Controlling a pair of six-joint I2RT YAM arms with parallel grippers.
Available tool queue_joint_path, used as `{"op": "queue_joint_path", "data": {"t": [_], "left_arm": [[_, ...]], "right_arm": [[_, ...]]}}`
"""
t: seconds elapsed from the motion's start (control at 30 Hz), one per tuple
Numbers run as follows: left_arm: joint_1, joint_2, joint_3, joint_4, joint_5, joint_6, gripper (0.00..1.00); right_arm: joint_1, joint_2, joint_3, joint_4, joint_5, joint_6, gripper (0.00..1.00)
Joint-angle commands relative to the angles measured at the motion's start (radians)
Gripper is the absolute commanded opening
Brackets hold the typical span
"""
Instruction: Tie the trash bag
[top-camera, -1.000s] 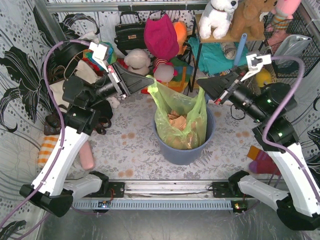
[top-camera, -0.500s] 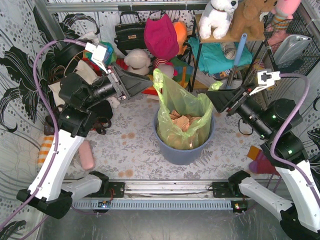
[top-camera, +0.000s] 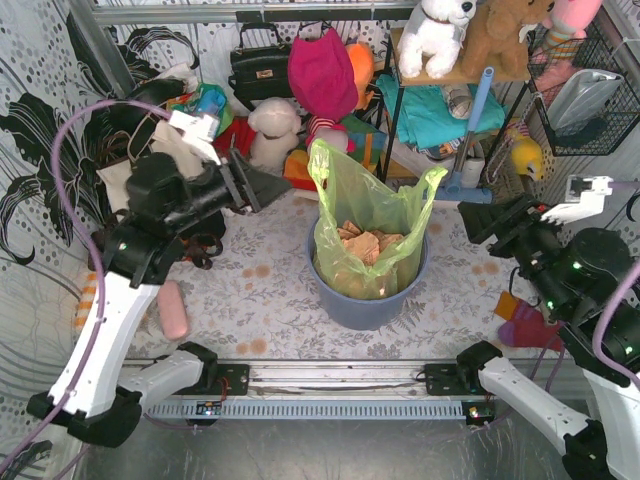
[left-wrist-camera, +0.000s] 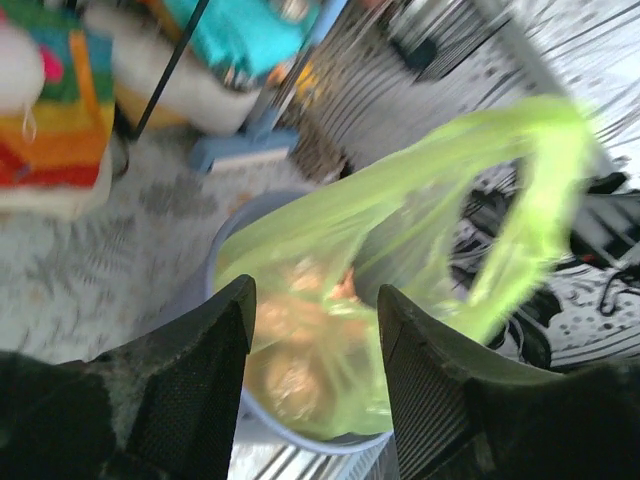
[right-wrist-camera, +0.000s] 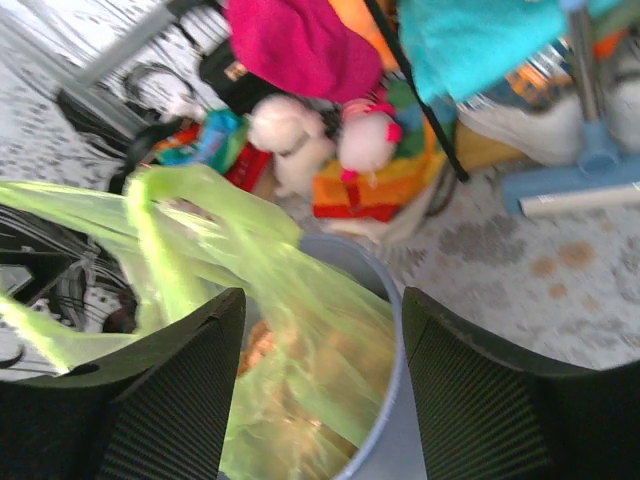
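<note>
— Where is the trash bag (top-camera: 388, 272)?
— It sits inside the round bin (top-camera: 365, 310), in the middle of the bench (top-camera: 260, 290). Its two handles stand up, not tied, and brown paper (top-camera: 358, 241) shows inside.
— And the jaws?
— The left jaws are apart and hold nothing, at the left of the bag. The right jaws are apart too, empty, at its right. Both are clear of the bag.

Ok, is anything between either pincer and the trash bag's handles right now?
Nothing visible is in the way. The left pincer and right pincer are both open, one on either side of the trash bag, with only air between them and it. Both loop handles stand free above the blue-grey bin.
</note>
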Motion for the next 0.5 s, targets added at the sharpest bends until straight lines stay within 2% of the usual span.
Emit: {"op": "queue_joint_path", "data": {"t": [0.0, 0.17, 0.47], "left_arm": [[0.001, 0.068, -0.078, -0.154, 0.049, 0.045, 0.58], [-0.022, 0.101, -0.140, -0.171, 0.097, 0.061, 0.53], [-0.077, 0.152, -0.161, -0.231, 0.018, 0.105, 0.45]], "right_arm": [[-0.001, 0.020, -0.055, -0.177, 0.080, 0.088, 0.61], [-0.001, 0.052, -0.168, -0.182, -0.041, 0.139, 0.51], [-0.001, 0.100, -0.285, -0.123, -0.209, 0.170, 0.45]]}}
